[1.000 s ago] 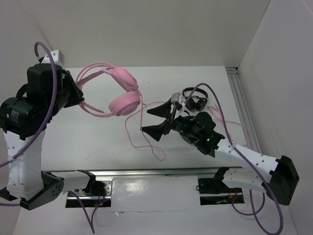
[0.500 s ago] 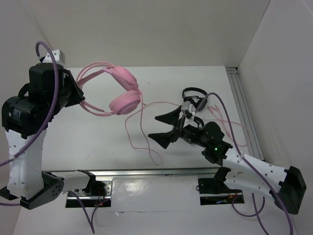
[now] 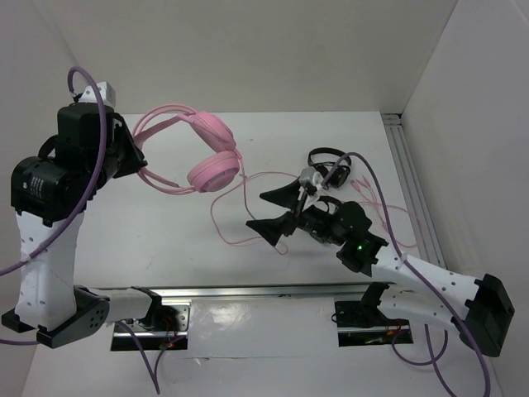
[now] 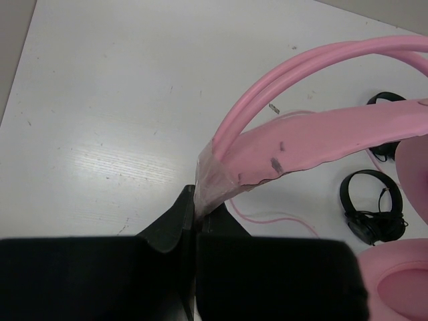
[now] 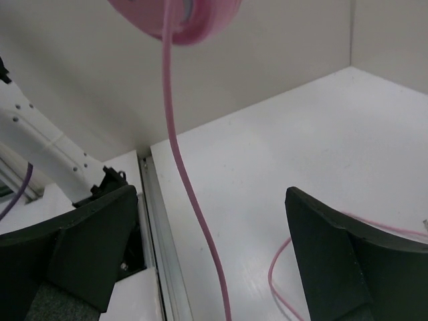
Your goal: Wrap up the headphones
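Note:
The pink headphones (image 3: 211, 149) hang in the air above the table's left half, held by their headband. My left gripper (image 3: 131, 157) is shut on the headband (image 4: 314, 134). The thin pink cable (image 3: 227, 219) drops from the lower cup and loops over the table. My right gripper (image 3: 271, 209) is open, right of the cable loop, holding nothing. In the right wrist view the cable (image 5: 190, 200) hangs between my open fingers (image 5: 341, 261), untouched, below a pink cup (image 5: 177, 17).
Two small black headphones (image 3: 329, 165) lie on the table behind my right gripper; they also show in the left wrist view (image 4: 371, 207). A metal rail (image 3: 248, 291) runs along the near table edge. White walls close in the back and right.
My right gripper swung right, then came back left toward the cable, still open. The cable loop on the table has drawn up shorter. My left arm kept the headphones at about the same height.

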Action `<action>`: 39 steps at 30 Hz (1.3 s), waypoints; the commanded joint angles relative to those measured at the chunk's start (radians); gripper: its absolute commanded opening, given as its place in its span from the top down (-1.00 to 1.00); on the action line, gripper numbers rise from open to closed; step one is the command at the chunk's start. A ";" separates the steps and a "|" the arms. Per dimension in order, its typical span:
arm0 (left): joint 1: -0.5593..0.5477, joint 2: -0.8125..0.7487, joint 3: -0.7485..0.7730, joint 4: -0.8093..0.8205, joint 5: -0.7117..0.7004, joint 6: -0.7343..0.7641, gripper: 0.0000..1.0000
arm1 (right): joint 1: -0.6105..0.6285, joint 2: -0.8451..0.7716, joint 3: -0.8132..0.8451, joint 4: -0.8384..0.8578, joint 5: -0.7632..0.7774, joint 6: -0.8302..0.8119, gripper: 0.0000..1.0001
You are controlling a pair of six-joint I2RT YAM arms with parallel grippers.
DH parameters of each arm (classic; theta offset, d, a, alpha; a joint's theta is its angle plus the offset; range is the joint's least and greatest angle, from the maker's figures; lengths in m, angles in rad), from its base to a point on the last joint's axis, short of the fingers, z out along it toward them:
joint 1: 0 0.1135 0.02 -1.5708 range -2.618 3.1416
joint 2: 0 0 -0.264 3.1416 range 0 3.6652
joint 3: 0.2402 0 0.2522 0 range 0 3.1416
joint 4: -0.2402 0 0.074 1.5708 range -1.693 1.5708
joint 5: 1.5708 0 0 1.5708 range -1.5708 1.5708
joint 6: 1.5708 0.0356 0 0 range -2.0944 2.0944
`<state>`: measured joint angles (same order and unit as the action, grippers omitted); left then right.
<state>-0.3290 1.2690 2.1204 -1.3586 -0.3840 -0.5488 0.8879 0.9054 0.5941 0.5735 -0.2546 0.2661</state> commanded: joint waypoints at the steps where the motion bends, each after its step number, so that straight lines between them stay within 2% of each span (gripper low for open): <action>1: 0.001 0.000 0.039 0.131 0.028 -0.036 1.00 | 0.006 0.052 -0.020 0.021 -0.072 -0.013 -0.96; 4: 0.001 0.009 0.076 0.131 0.028 -0.036 1.00 | 0.017 0.127 -0.069 0.104 -0.091 0.001 -0.87; 8: 0.001 0.027 0.101 0.131 0.028 -0.025 1.00 | 0.017 0.206 -0.134 0.209 -0.066 0.013 -0.65; 11: 0.001 0.036 0.125 0.122 0.016 -0.025 1.00 | 0.017 0.257 -0.157 0.262 -0.090 0.022 -0.38; 12: 0.011 0.046 0.125 0.122 0.005 -0.025 1.00 | 0.017 0.288 -0.157 0.275 -0.100 0.031 -0.26; 13: 0.011 0.046 0.125 0.122 -0.007 -0.025 1.00 | 0.017 0.299 -0.157 0.288 -0.113 0.032 0.11; 16: 0.011 0.046 0.095 0.122 -0.042 -0.025 1.00 | 0.017 0.299 -0.166 0.299 -0.094 0.032 0.59; 17: 0.011 0.046 0.084 0.131 -0.058 -0.025 1.00 | 0.017 0.299 -0.166 0.280 -0.075 0.032 0.87; 18: 0.011 0.046 0.057 0.131 -0.075 -0.025 1.00 | 0.017 0.271 -0.166 0.260 -0.057 0.016 0.96; 21: 0.011 0.026 -0.041 0.168 -0.177 -0.025 1.00 | 0.058 0.186 -0.125 0.099 0.075 -0.053 1.00; 22: 0.011 0.015 -0.081 0.186 -0.241 -0.025 1.00 | 0.078 0.156 -0.088 -0.006 0.206 -0.076 1.00; 25: 0.011 -0.017 -0.242 0.251 -0.350 -0.001 1.00 | 0.166 0.055 0.004 -0.201 0.445 -0.175 1.00; 28: -0.024 -0.026 -0.370 0.282 -0.430 0.039 1.00 | 0.204 0.018 0.091 -0.329 0.576 -0.261 1.00; 32: -0.134 0.019 -0.499 0.337 -0.478 0.121 1.00 | 0.227 0.038 0.240 -0.493 0.626 -0.347 1.00; 34: -0.226 0.044 -0.565 0.372 -0.478 0.188 1.00 | 0.227 0.076 0.286 -0.540 0.626 -0.390 1.00; 39: -0.433 0.125 -0.614 0.395 -0.541 0.262 1.00 | 0.259 0.139 0.401 -0.669 0.626 -0.464 1.00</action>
<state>-0.6815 1.3804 1.5002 -1.0657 -0.8413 -0.3435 1.1156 1.0214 0.9356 0.0338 0.3347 -0.1165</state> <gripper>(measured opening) 0.090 0.022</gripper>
